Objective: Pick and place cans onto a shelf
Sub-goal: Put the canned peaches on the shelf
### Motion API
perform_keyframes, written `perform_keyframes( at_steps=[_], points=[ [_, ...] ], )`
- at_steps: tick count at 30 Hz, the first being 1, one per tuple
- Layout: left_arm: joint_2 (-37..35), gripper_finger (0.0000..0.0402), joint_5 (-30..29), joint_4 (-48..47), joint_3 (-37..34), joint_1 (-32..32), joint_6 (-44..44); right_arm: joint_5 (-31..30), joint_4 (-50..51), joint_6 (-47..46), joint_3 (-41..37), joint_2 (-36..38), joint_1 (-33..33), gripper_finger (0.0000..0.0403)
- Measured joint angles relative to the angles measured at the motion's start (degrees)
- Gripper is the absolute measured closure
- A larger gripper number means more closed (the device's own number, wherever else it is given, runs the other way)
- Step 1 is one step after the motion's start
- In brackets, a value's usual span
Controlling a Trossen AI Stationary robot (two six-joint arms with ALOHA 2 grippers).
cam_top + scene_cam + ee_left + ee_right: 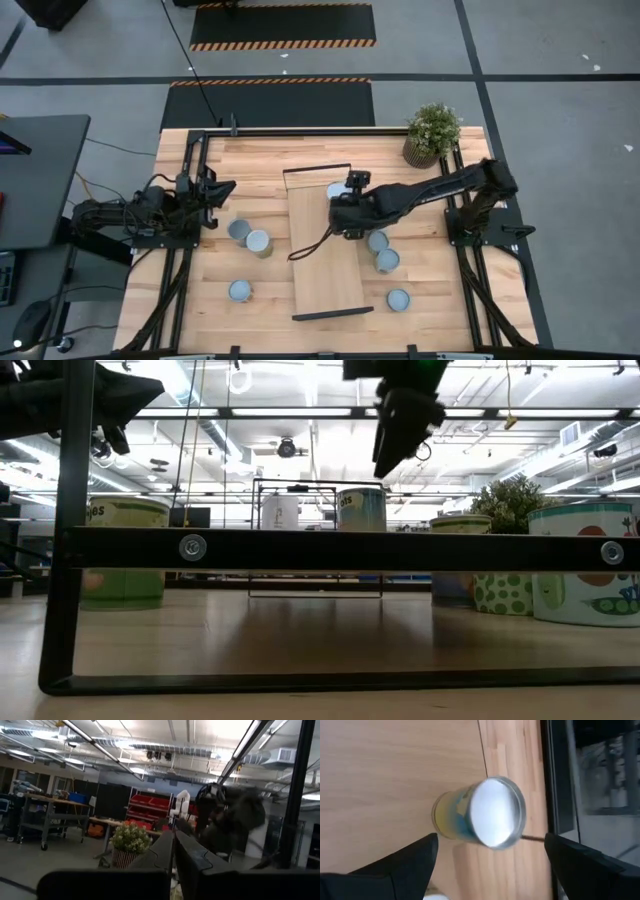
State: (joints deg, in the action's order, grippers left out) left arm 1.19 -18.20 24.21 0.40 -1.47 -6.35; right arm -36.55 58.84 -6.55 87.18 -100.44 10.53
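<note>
The light-wood shelf (325, 260) lies in the middle of the table, with black frames at its short ends. One can (337, 190) stands upright on the shelf's far right corner; it also shows in the right wrist view (492, 815) and the low view (360, 510). My right gripper (342, 215) hangs open just above this can, its fingers (410, 862) apart on either side, touching nothing. Three cans (258, 242) stand on the table left of the shelf and three (387, 260) right of it. My left gripper (218, 188) waits shut at the table's left.
A potted plant (433, 133) stands at the table's far right corner. The shelf's near black frame (330, 548) fills the front of the low view. The shelf's near half (330, 285) is bare.
</note>
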Motion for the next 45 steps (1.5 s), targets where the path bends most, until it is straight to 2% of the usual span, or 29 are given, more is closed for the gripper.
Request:
perform_keyframes(
  at_steps=[5,9,12,16,26,32,39,45],
  points=[
    [0.12,0.0379,0.00,-3.67,-0.02,0.02,0.00,4.14,-8.95,-2.74,-9.94,8.24,0.20,0.0029],
    [0.33,0.0379,0.00,-3.63,-0.01,0.01,0.11,11.40,-9.99,-11.41,-16.11,13.82,-0.13,0.0029],
    [0.33,0.0379,0.00,-3.56,-0.01,0.02,0.13,18.02,-9.14,-19.34,-18.79,15.85,-1.39,0.0029],
    [0.33,0.0379,0.00,-3.54,-0.01,0.00,-0.04,22.29,-7.46,-24.73,-19.91,14.68,-2.72,0.0024],
    [0.31,0.0379,0.01,-3.46,0.00,0.01,-0.44,22.45,-6.35,-28.21,-19.91,8.64,-7.17,0.0016],
    [0.32,0.0379,0.00,-3.41,-0.01,0.00,-0.48,22.83,-2.54,-31.94,-19.91,8.34,-8.55,0.0016],
    [0.31,0.0379,0.02,-3.09,0.00,0.02,-0.53,23.01,-2.09,-32.12,-19.89,7.69,-7.98,0.0016],
    [0.31,0.0379,0.02,-3.11,-0.01,0.02,-0.80,25.41,1.61,-34.87,-19.91,7.69,-8.01,0.0017]
  ],
)
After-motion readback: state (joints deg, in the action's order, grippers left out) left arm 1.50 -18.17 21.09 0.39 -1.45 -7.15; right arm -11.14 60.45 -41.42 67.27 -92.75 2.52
